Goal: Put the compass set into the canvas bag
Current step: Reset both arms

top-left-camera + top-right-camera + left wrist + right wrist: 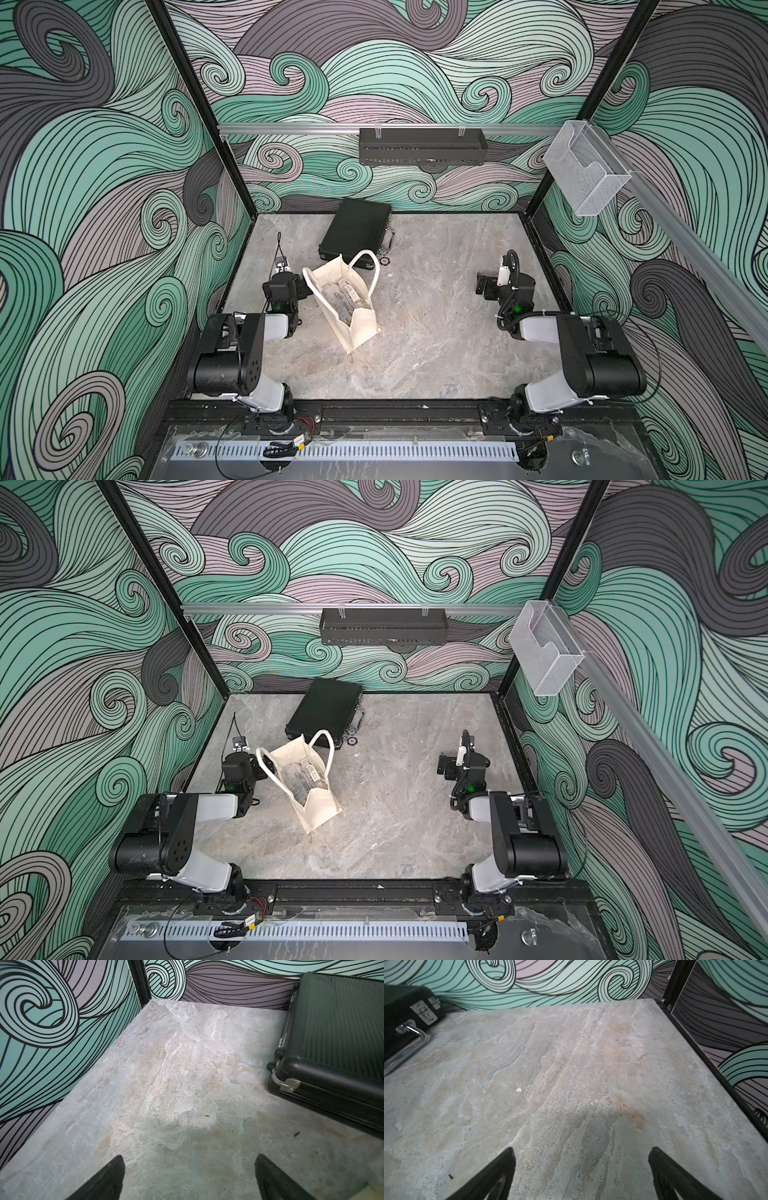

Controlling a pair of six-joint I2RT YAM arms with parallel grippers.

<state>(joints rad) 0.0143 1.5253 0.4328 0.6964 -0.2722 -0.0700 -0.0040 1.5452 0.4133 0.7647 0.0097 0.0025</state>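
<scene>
From where I stand, the canvas bag, a boxy cream-coloured fabric tote with two white loop handles, sits open-mouthed on the grey marbled tabletop. The compass set, a flat clear plastic pack of drawing instruments, lies down inside the bag, slanting along its length, and shows through the mouth in both top views.

The left gripper is just outside the bag's left wall. Its black fingers are spread wide with only bare tabletop between them, so they have nothing in hand, and the bag's wall stands between them and the pack.

The right gripper hangs well off to the bag's right, its fingers equally wide and empty.

A black ribbed hard briefcase lies flat just behind the bag.
</scene>
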